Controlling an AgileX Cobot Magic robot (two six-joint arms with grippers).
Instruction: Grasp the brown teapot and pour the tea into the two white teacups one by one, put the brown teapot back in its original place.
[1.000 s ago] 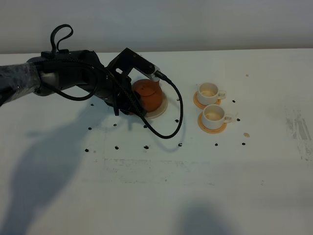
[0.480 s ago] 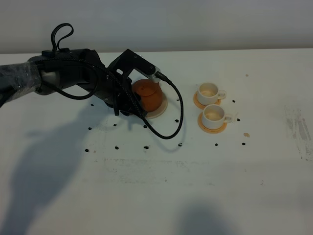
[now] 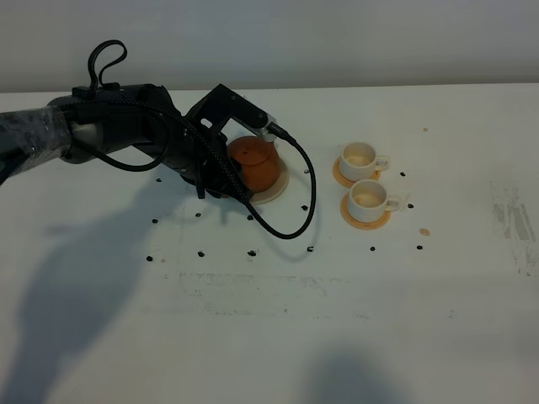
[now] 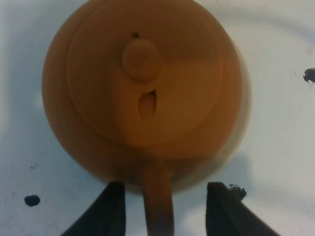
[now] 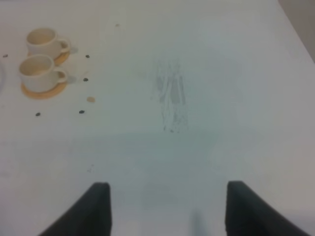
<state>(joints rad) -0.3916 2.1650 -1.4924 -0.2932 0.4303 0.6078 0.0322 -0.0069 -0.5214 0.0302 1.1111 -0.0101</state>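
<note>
The brown teapot [image 3: 254, 162] sits upright on the beige saucer [image 3: 279, 190] left of centre. My left gripper [image 4: 165, 209] is open, with one finger on each side of the loop handle [image 4: 158, 201] and a gap on both sides. In the left wrist view the lid and knob [image 4: 141, 60] face the camera. The two white teacups [image 3: 360, 156] [image 3: 369, 196] stand on orange-tan coasters [image 3: 367, 220] to the right, and they also show in the right wrist view [image 5: 42, 40] [image 5: 38, 69]. My right gripper [image 5: 167, 211] is open and empty above bare table, and it is out of the exterior view.
A black cable [image 3: 296, 220] loops from the left arm above the table in front of the saucer. Small dark specks [image 3: 251, 252] dot the white table around the teapot and cups. A grey scuff [image 3: 515, 220] marks the right side.
</note>
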